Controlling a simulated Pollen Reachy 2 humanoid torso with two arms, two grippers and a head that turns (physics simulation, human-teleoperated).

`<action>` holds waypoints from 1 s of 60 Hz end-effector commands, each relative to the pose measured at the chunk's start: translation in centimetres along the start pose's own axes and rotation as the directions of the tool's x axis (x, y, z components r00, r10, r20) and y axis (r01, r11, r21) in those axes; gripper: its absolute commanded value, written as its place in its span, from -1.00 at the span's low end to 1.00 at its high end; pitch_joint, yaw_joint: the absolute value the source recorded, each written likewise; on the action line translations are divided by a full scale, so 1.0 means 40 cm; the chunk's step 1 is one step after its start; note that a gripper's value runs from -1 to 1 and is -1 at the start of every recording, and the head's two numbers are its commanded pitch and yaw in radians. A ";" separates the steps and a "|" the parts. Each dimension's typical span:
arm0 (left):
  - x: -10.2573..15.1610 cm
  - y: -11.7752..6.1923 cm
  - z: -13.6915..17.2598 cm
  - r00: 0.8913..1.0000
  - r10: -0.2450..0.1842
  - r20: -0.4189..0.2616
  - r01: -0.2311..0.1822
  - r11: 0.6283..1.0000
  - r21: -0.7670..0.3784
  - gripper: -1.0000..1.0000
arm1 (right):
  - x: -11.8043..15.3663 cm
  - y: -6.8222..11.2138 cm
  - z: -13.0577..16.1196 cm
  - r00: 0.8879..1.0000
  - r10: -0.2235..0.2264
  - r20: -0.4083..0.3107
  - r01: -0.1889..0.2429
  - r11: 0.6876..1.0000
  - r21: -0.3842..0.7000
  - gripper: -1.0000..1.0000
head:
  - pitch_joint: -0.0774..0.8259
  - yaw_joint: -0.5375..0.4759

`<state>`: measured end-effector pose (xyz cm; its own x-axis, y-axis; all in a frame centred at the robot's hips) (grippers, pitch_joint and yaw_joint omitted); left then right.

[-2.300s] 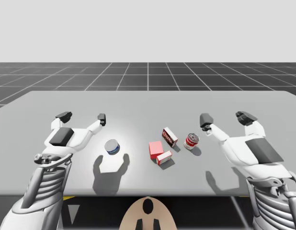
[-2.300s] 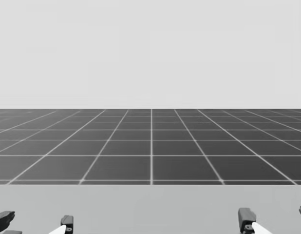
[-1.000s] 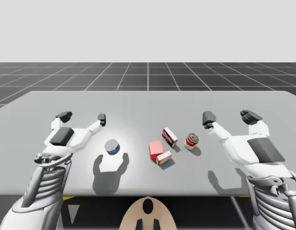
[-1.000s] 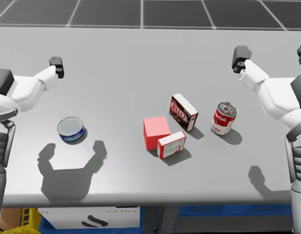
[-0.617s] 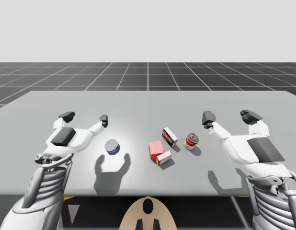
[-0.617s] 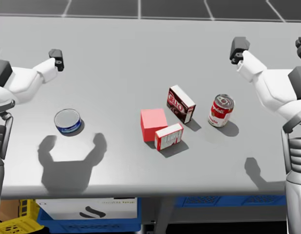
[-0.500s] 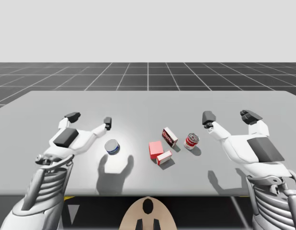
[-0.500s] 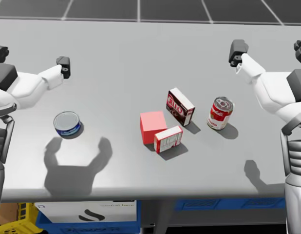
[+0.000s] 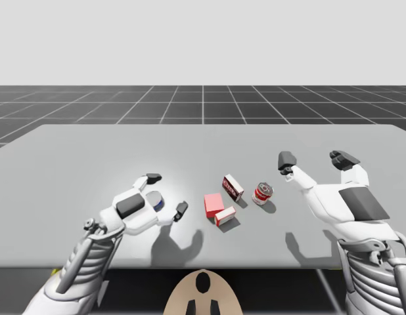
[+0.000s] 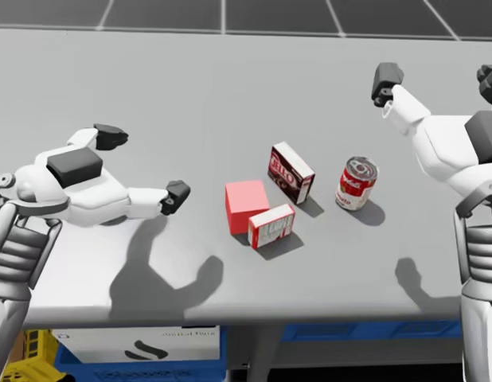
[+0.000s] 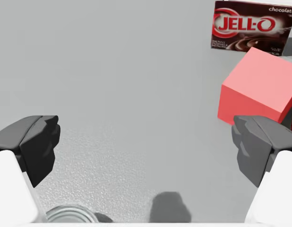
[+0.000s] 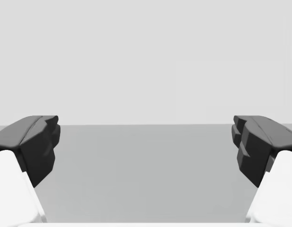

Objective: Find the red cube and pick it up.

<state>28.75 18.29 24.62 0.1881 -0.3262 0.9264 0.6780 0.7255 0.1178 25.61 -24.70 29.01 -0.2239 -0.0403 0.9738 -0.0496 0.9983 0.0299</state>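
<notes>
To grab the plain red cube (image 11: 257, 87) just ahead of the left gripper (image 11: 146, 146), holding that gripper wide open, empty; right gripper (image 12: 146, 144) open too, empty, well apart.

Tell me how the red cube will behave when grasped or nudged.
The red cube looks rigid with flat faces, so it probably won't roll or tip. Its plain, smooth sides may be slippery. The small red-and-white box appears to touch it, so a push would likely shove that box too.
</notes>
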 end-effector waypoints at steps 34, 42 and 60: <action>-0.055 -0.110 -0.201 0.993 -0.038 -0.113 -0.001 0.943 -0.333 -1.00 | 0.001 -0.005 0.001 1.000 -0.005 0.002 0.005 1.000 -0.002 -1.00 | 0.76 -0.10; -0.056 -0.108 -0.238 0.993 -0.033 -0.114 -0.007 0.943 -0.332 -1.00 | 0.002 -0.006 0.001 1.000 -0.004 0.002 0.004 1.000 -0.003 -1.00 | 0.76 -0.11; -0.051 -0.123 -0.296 0.991 -0.022 -0.130 -0.025 0.937 -0.349 -1.00 | 0.005 -0.010 0.003 1.000 -0.004 0.006 0.004 1.000 -0.007 -1.00 | 0.78 -0.13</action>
<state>33.30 10.53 18.30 0.2525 -0.4526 0.8553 0.8693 0.4943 0.0050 25.52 -25.04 29.12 -0.2282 -0.0431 0.9727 -0.0452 0.9984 0.0337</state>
